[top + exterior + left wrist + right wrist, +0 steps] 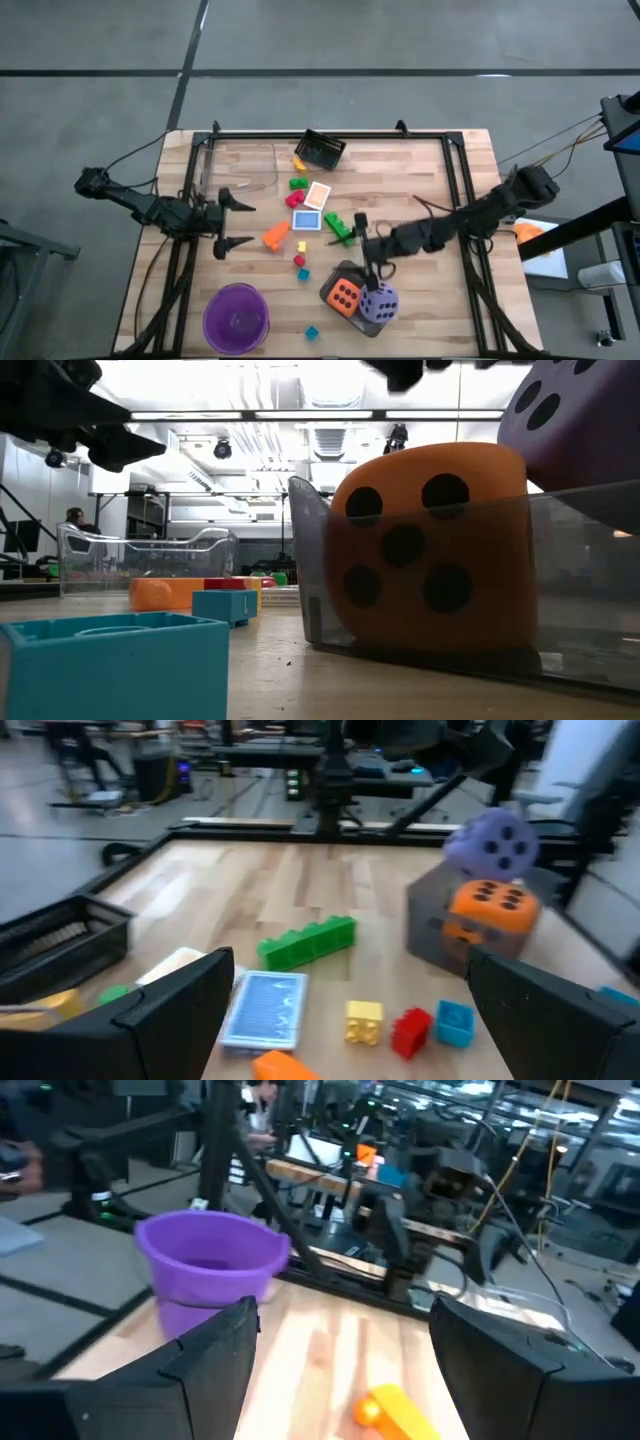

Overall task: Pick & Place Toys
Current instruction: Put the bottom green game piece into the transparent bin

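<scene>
Overhead, both dice sit in the grey tray (334, 277) near the table's (420, 180) front edge: the orange die (342, 296) on the left, the purple die (379, 304) just beside it on the right and riding higher, as the low view also shows. The right gripper (371, 268) hangs just above and behind the tray, touching neither die; its jaws stand well apart and hold nothing. The left gripper (240, 222) waits over the table's left side with its jaws spread wide and empty.

Loose toys lie scattered across the middle of the table. An orange block (276, 236) lies nearest the left gripper. A long green block (339, 228) lies just left of the right gripper, with a blue card (308, 220) beside it and a white-edged, pale orange card (318, 194) just behind that. Small green (298, 184) and red (295, 199) blocks lie near the cards; yellow (301, 246), red (299, 261) and teal (303, 274) ones run in a line toward the front, and another teal block (311, 332) sits near the front edge. A black basket (321, 150) stands at the back, and a purple bowl (236, 317) stands at the front left.
</scene>
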Controlling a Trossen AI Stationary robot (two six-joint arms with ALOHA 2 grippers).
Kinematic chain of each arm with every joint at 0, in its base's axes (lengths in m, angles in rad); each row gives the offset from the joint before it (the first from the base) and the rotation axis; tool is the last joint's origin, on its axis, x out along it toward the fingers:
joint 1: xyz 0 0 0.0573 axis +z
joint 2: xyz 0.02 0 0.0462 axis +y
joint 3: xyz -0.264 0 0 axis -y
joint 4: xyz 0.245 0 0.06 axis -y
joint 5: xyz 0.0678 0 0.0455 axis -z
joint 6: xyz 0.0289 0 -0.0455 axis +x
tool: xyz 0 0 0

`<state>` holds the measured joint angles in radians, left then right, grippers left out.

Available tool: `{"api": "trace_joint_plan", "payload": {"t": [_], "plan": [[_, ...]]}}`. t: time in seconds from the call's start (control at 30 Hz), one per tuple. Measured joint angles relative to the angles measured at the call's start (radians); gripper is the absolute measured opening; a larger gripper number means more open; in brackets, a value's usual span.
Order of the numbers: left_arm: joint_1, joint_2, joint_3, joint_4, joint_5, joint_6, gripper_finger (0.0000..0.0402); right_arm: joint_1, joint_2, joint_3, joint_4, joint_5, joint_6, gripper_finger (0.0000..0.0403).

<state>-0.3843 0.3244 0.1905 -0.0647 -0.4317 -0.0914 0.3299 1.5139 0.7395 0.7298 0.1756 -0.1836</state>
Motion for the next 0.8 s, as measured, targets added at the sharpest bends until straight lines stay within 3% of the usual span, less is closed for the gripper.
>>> {"api": "trace_joint_plan", "payload": {"t": [0.17,0.43,0.8], "plan": [[0.000,0.000,0.000,-0.022,-0.100,0.007,0.0398,-0.099,0.000,-0.042,0.078,-0.127,0.004,0.0286],[0.000,-0.075,0.000,-0.018,-0.061,0.055,0.0398,-0.210,0.000,-0.051,0.090,-0.321,-0.006,0.0286],[0.000,-0.327,-0.001,-0.168,0.006,0.052,0.0398,-0.295,0.000,-0.184,0.357,-0.355,0.022,0.0286]]}}
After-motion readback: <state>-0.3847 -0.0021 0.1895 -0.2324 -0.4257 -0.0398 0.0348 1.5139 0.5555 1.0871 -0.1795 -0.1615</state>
